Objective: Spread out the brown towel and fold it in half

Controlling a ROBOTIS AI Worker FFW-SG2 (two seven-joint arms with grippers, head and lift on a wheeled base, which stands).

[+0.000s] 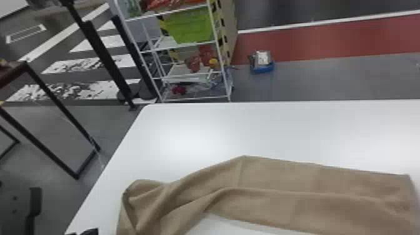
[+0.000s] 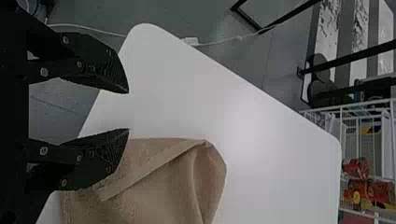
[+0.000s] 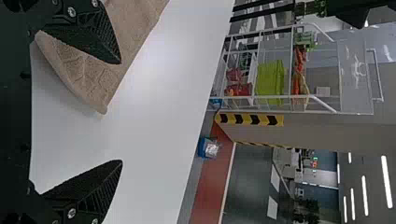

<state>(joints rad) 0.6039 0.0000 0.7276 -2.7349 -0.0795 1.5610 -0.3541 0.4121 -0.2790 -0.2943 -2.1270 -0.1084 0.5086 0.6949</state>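
Here's the brown towel, nubby and soft, lying on the smooth white worktop in a long bent strip, rumpled into rounded ridges at its left end and flatter to the right. Left gripper has its ribbed jaws apart by the hemmed left end, right gripper has its own wide open, and beyond stands a white wire rack.

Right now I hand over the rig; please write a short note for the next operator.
Left gripper: open, empty, above the towel's left end.
Right gripper: open, empty, by its right end.
Brown towel: on the white table, bunched at left, flatter at right.
Done: towel partly laid out.
Left: smooth it flat, then fold in half.
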